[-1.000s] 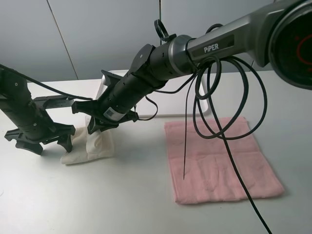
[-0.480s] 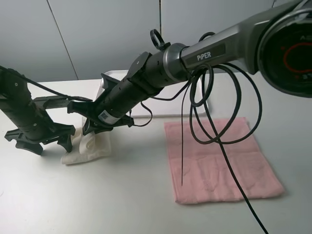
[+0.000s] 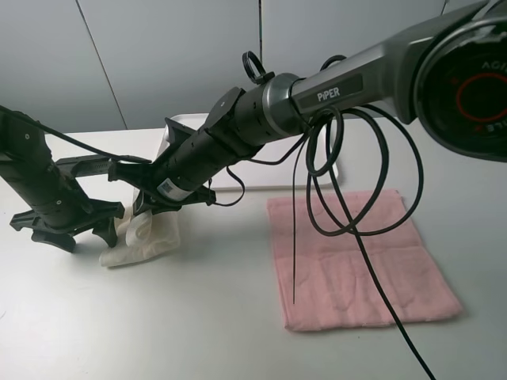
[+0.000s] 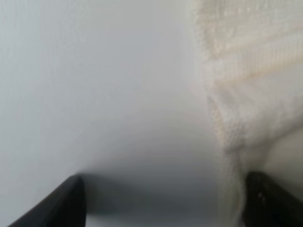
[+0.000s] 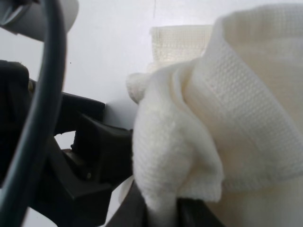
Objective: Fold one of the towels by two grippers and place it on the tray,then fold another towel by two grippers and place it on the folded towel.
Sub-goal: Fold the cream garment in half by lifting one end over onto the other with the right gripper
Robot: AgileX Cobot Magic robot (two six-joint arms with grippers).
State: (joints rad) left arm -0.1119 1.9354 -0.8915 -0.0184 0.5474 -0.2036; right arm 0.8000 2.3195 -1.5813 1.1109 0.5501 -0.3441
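Note:
The cream towel (image 3: pixel 150 236) lies bunched on the table at the left, part of it pulled up. My right gripper (image 3: pixel 145 207) reaches across from the right and is shut on that raised fold; the right wrist view shows the cream towel (image 5: pixel 227 118) pinched between the jaws of the right gripper (image 5: pixel 161 210). My left gripper (image 3: pixel 71 228) stands low at the towel's left edge, open. In its wrist view the cream towel (image 4: pixel 251 85) comes just inside one finger of the left gripper (image 4: pixel 165 203). The pink towel (image 3: pixel 356 261) lies flat on the right. The white tray (image 3: pixel 277 176) is behind the right arm.
Black cables (image 3: pixel 348 198) loop down from the right arm over the pink towel. The left arm's black body (image 5: pixel 85 161) shows close beside the towel in the right wrist view. A grey wall stands behind the table.
The right gripper has shifted a little to the left with the cream fold in it, bunching the towel toward the left gripper. The left arm has hardly moved.

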